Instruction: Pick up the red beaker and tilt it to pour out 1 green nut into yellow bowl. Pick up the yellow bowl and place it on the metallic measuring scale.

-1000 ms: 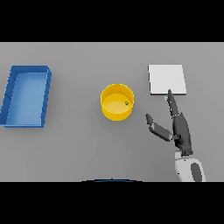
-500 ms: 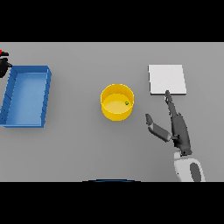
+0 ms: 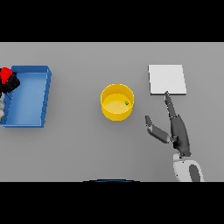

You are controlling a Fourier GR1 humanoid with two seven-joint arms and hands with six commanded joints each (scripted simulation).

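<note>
The yellow bowl (image 3: 117, 102) stands mid-table with one green nut (image 3: 127, 103) inside near its right wall. The metallic scale (image 3: 166, 79) is a pale square plate at the back right. My right hand (image 3: 176, 130) lies open between them, fingers straight toward the scale's near edge, thumb spread toward the bowl, touching neither. At the far left edge my left hand (image 3: 11, 82) is curled round the red beaker (image 3: 5, 74), just left of the blue bin; most of the beaker is cut off by the view's edge.
A blue rectangular bin (image 3: 29, 95) sits at the left of the table, next to my left hand.
My left hand with the red beaker has come into view at the far left and moved right toward the blue bin. The right hand has barely shifted.
</note>
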